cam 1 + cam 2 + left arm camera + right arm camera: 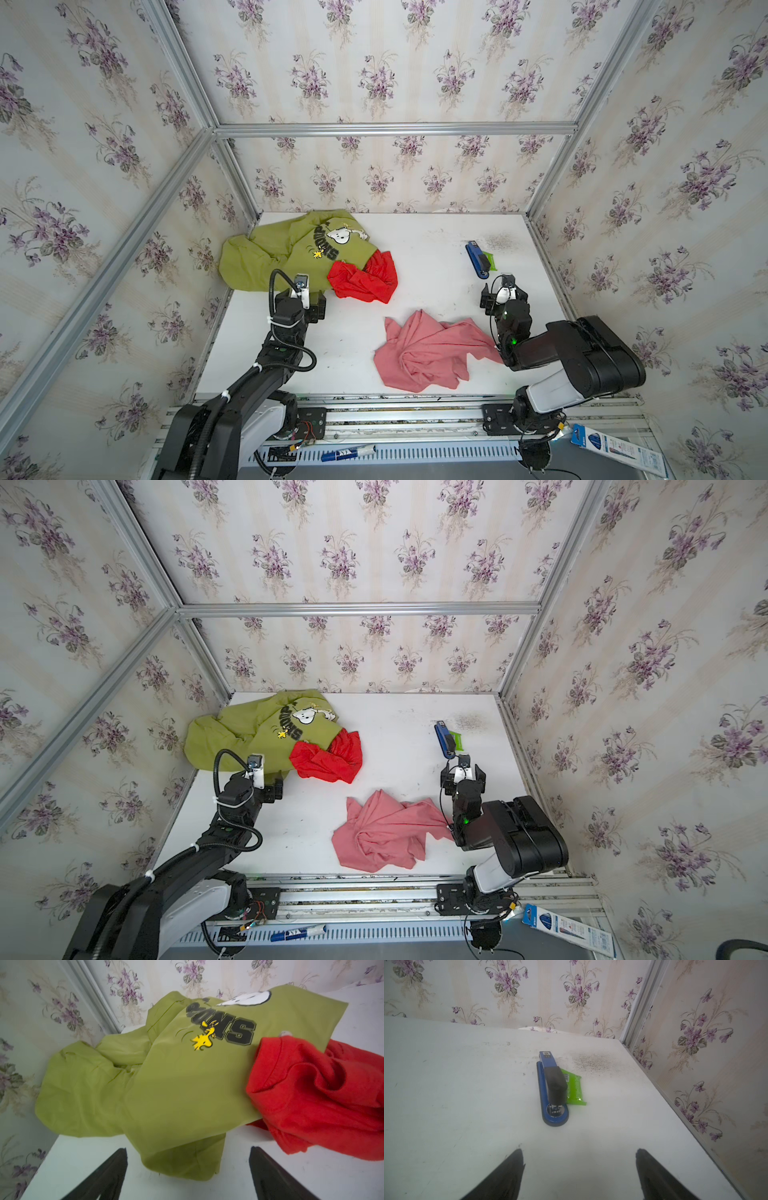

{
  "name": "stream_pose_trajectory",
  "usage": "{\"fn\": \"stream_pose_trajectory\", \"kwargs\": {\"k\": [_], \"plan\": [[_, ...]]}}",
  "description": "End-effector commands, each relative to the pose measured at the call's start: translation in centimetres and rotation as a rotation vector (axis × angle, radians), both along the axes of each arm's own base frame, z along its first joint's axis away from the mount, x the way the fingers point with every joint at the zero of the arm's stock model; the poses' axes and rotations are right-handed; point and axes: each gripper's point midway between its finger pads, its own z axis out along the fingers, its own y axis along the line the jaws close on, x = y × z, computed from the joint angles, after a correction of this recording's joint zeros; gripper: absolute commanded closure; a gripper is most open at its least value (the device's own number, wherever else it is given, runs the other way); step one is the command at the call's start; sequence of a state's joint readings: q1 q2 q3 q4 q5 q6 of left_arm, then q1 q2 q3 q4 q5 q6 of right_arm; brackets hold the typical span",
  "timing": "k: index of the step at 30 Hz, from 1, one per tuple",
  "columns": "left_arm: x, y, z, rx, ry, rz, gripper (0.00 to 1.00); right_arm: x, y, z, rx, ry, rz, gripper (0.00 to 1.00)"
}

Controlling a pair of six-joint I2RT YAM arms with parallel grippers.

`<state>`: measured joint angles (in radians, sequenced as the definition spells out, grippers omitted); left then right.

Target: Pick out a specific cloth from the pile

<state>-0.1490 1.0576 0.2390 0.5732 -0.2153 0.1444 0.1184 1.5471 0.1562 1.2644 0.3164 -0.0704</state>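
green shirt [176, 1084] print reading "sno", plain pink cloth [424, 353] lying apart

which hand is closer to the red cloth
Left. The left hand is open at the pile's near edge, just beside the red cloth. The right hand, also open, is far across the table by the blue stapler.
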Motion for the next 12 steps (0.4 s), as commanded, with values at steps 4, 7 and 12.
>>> {"fn": "stream_pose_trajectory", "kwargs": {"k": [4,7,12], "plan": [[2.0,-0.5,3.3,-0.035,-0.126,-0.085,0.05,2.3,-0.4,0.8,0.041,0.003,-0.013,0.00],[2.2,0.2,3.6,-0.103,-0.141,-0.063,0.05,3.5,0.8,0.5,-0.024,0.065,0.003,0.00],[2.2,0.6,3.0,-0.155,-0.206,-0.046,0.03,3.5,1.0,0.8,-0.035,0.047,-0.003,0.00]]}}
